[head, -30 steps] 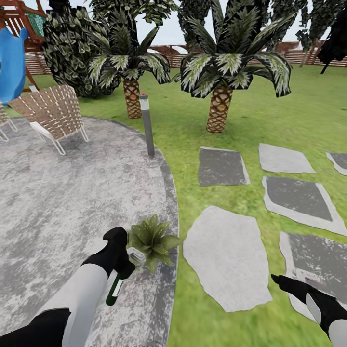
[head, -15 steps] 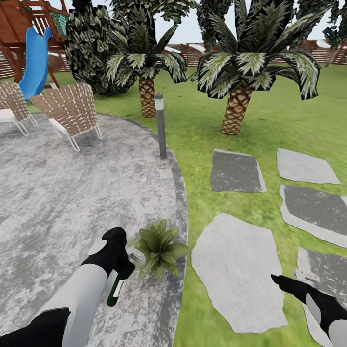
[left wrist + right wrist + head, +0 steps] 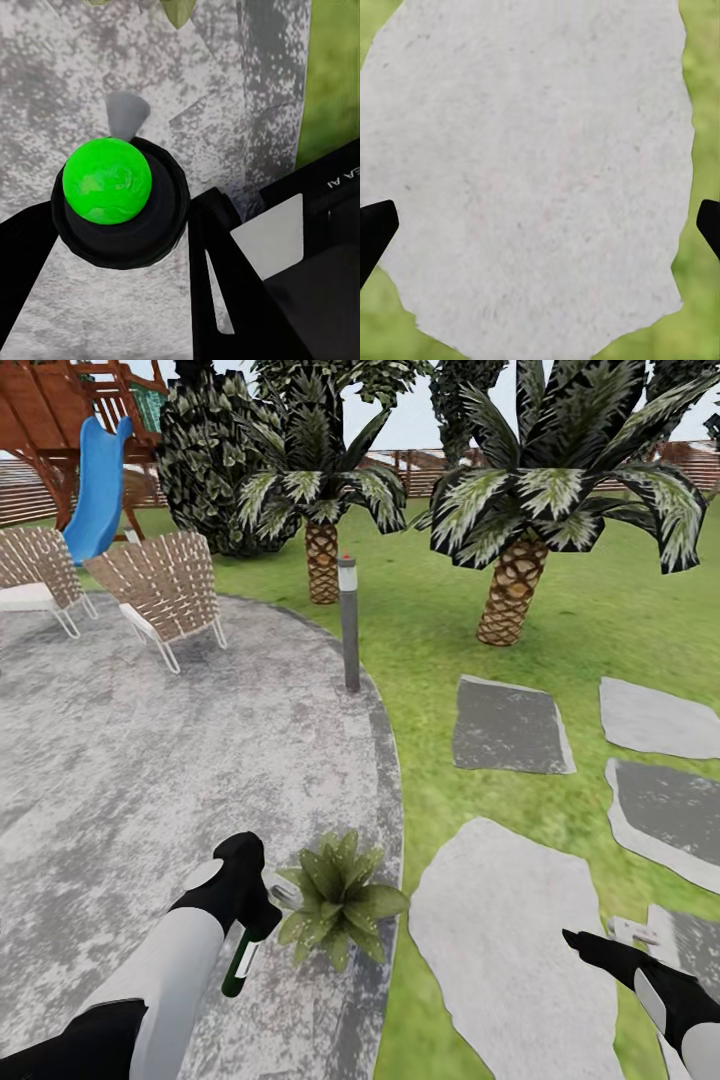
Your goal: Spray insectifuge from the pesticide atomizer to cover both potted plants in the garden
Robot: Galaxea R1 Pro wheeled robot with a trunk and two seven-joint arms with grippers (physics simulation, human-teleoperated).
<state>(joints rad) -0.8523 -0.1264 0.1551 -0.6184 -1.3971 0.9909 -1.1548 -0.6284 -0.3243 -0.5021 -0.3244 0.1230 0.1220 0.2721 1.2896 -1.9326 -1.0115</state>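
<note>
In the head view my left gripper is shut on the pesticide atomizer. Its dark green body hangs down and its white trigger head points at a potted plant. That low rosette of pointed green leaves stands on the patio's edge, just right of the nozzle, with its pot hidden. In the left wrist view the atomizer shows end-on as a green disc in a dark ring between black fingers, with leaf tips beyond. My right gripper hangs open over a pale slab.
The mottled grey patio lies left and lawn right, with stepping slabs and a pale slab. A grey bollard lamp stands at the patio rim. Two woven chairs, a blue slide and palms lie farther off.
The whole picture has shifted right and down, so the camera has moved. The plant now sits slightly farther right of the nozzle. Both arms keep their pose and the left grip holds.
</note>
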